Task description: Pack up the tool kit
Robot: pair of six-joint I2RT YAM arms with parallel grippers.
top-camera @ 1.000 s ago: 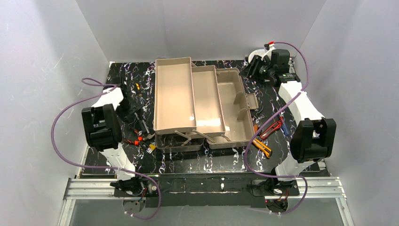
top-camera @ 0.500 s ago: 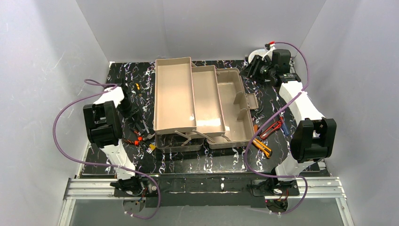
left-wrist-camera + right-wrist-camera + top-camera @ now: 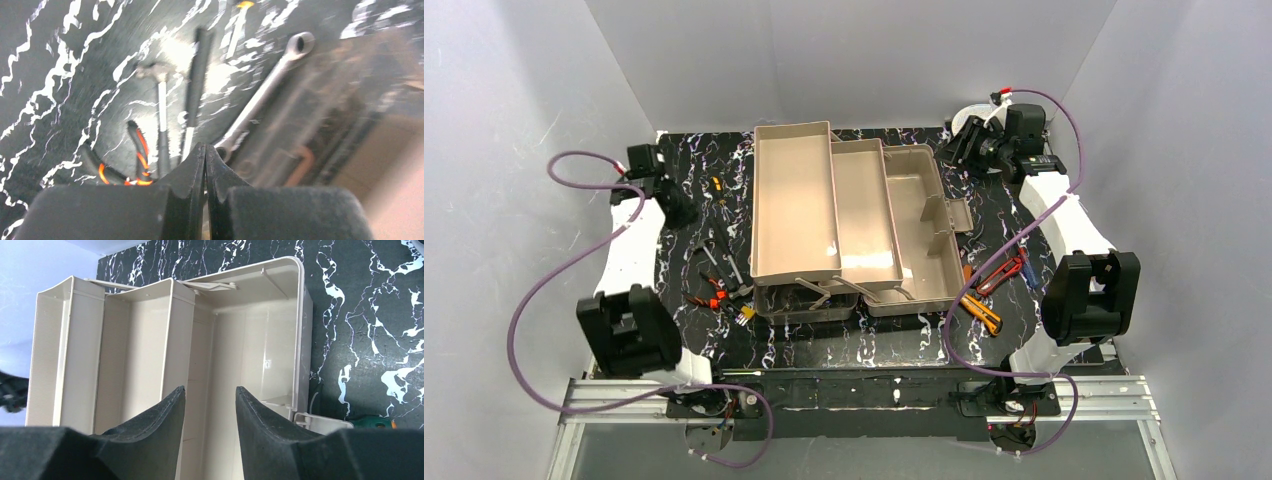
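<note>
Centre of black white-veined marble tabletop [image 3: 844, 345]: large tan plastic cantilever toolbox [image 3: 854, 225], open. Three stepped compartments counted: top tray toward 9 o'clock, middle tray, deep base toward 3 o'clock. All three bare inside. Translucent brownish lid [image 3: 320, 120] blurred in left wrist view.

Left arm: elbow folded low near 7 o'clock corner, forearm stretched toward 10 o'clock, wrist bent down. Left gripper [image 3: 679, 212] [image 3: 205, 152] at 9 o'clock of toolbox, over loose tools, fingers pressed together, nothing between. Contact with table: none.

Right arm: elbow raised at 4 o'clock, forearm up toward 1 o'clock. Right gripper [image 3: 951, 150] [image 3: 210, 392] at toolbox's 1 o'clock corner, aimed across deep base, fingers apart, nothing between.

Loose at 9 o'clock of toolbox, wrench close beside it:
- one silver open-and-ring wrench [image 3: 265, 95]
- one black-handled screwdriver [image 3: 197, 85]
- one small silver-shafted hammer [image 3: 159, 105]
- one pair of orange-and-black pliers [image 3: 709, 300]
- one small yellow-and-black item [image 3: 746, 315], kind unclear

Loose at 4 o'clock:
- one red-and-black utility knife [image 3: 1002, 272]
- one yellow-and-black utility knife [image 3: 982, 313]

Round silver-white spool [image 3: 972, 113] just behind right gripper. Teal-handled tool [image 3: 375, 422] beside toolbox, mostly hidden. One purple cable [image 3: 554, 270] looping along each arm, two in all.
</note>
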